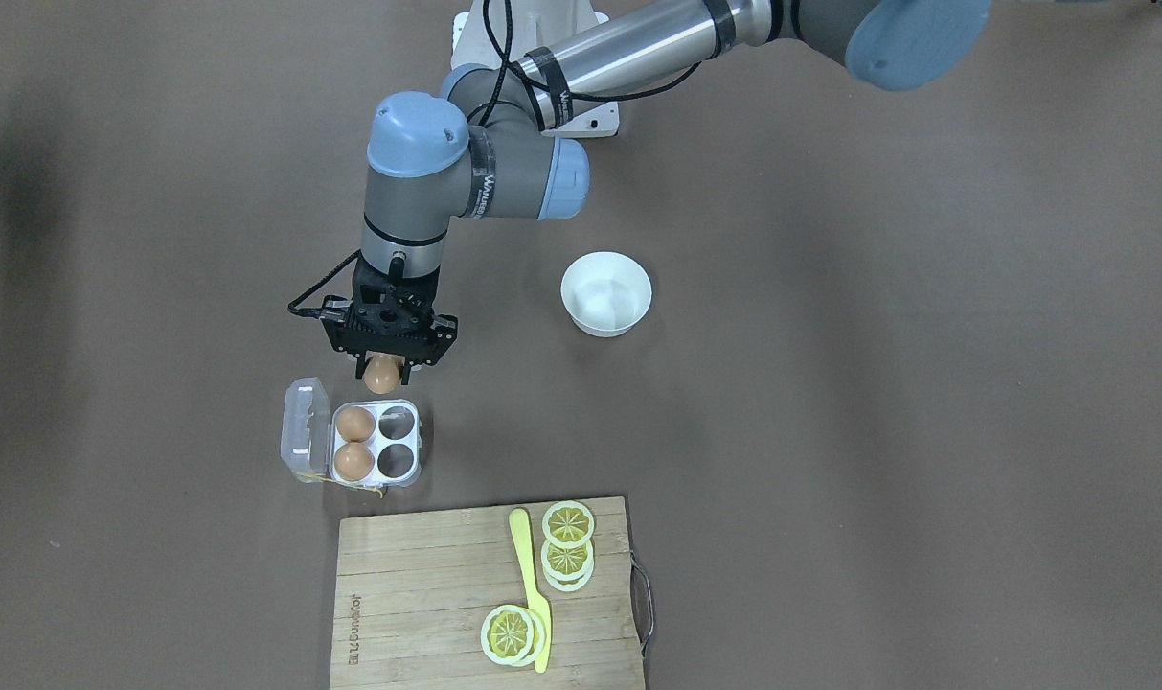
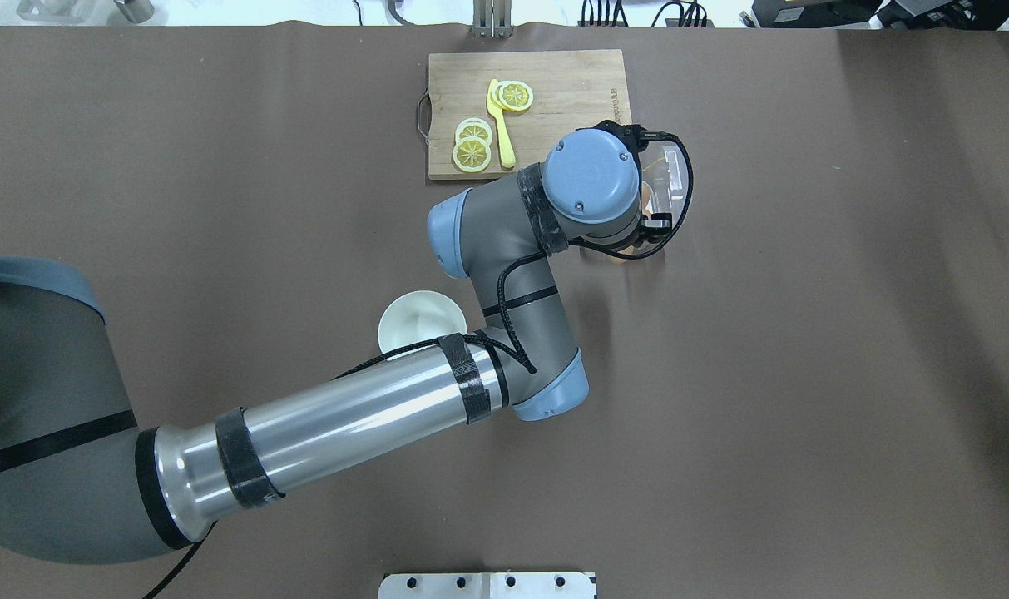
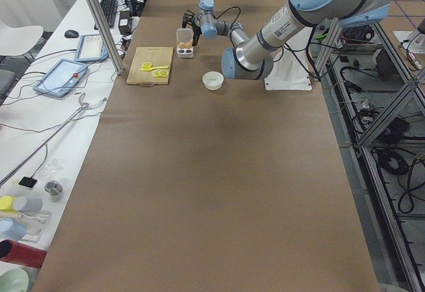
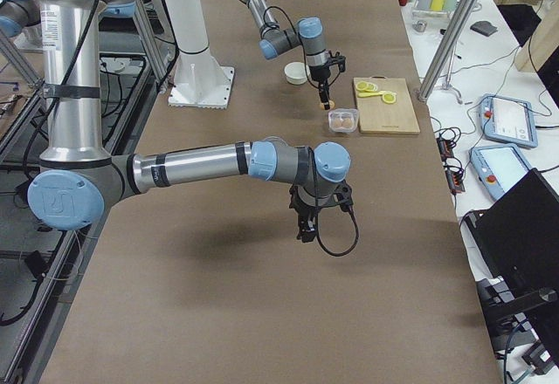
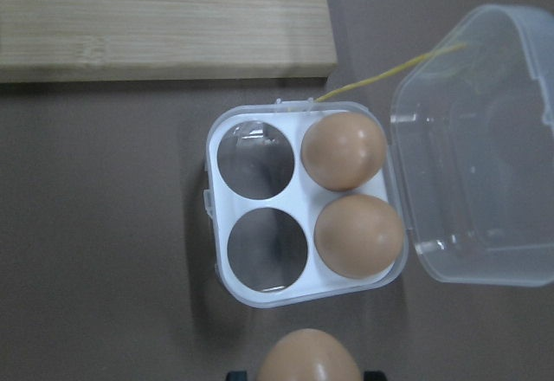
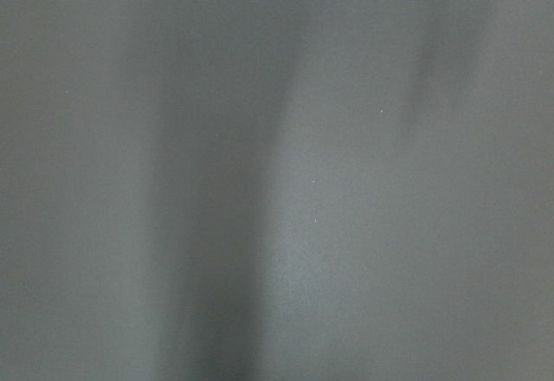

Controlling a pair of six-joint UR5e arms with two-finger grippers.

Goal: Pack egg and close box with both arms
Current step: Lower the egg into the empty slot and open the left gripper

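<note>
**Egg held just beside the open box**

My left gripper (image 1: 383, 368) is closed on one egg (image 1: 382, 379). The fingers press on its two sides and its lower part sticks out under them. The egg hangs in the air just beside the box (image 1: 376, 440), at the edge of the box that faces my base. It is about in line with the wall between the two columns of cells, and it is over none of the cells.

The box stands on the bench (image 1: 830, 431). Its clear lid (image 1: 305, 428) is folded fully open to one side. Two other eggs (image 1: 355, 423) (image 1: 353, 461) sit in the two cells next to the lid. The two cells (image 1: 398, 422) (image 1: 398, 461) on the side away from the lid are unfilled. A thin yellow string (image 5: 389, 74) goes out from the box corner near the hinge, on the side away from my base.

A wooden cutting board (image 1: 418, 594) lies near the box, also on the side away from my base. It carries lemon slices (image 1: 568, 524) and a yellow knife (image 1: 531, 585). A white bowl (image 1: 606, 293) stands well apart from the box, on the side opposite the lid and more toward my base.

My right gripper (image 4: 307, 227) is well apart from the box and points down over bare bench. Only the side camera shows it, and it is wide open.
</note>
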